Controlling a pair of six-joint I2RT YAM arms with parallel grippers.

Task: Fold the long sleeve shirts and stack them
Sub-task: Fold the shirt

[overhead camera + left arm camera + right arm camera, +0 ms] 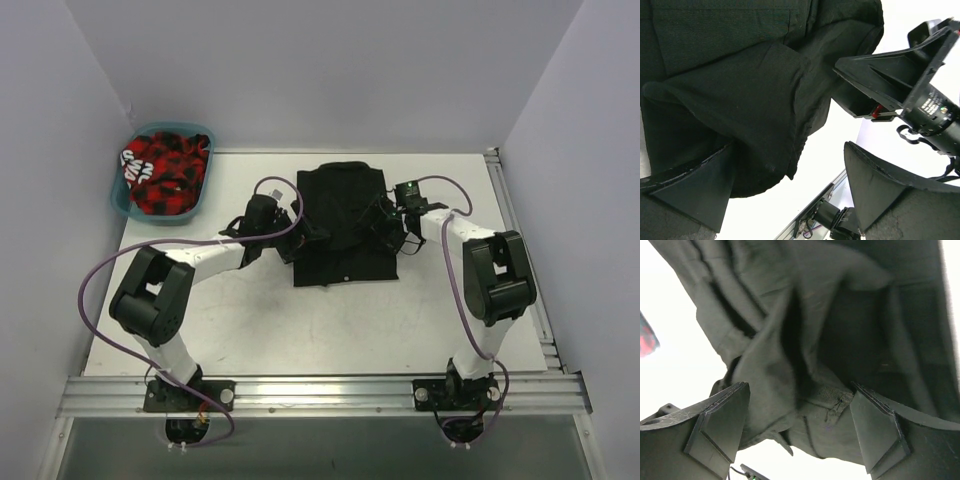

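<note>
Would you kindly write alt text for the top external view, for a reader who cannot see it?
Seen from above, a black shirt lies on a white table, with the left gripper at its left edge and the right gripper at its right edge. A teal basket holding red-and-black cloth sits at the far left corner.

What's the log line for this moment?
stage: folding black shirt | left gripper: open, at left edge | right gripper: open, at right edge | basket: far-left, holds red-black cloth
</note>
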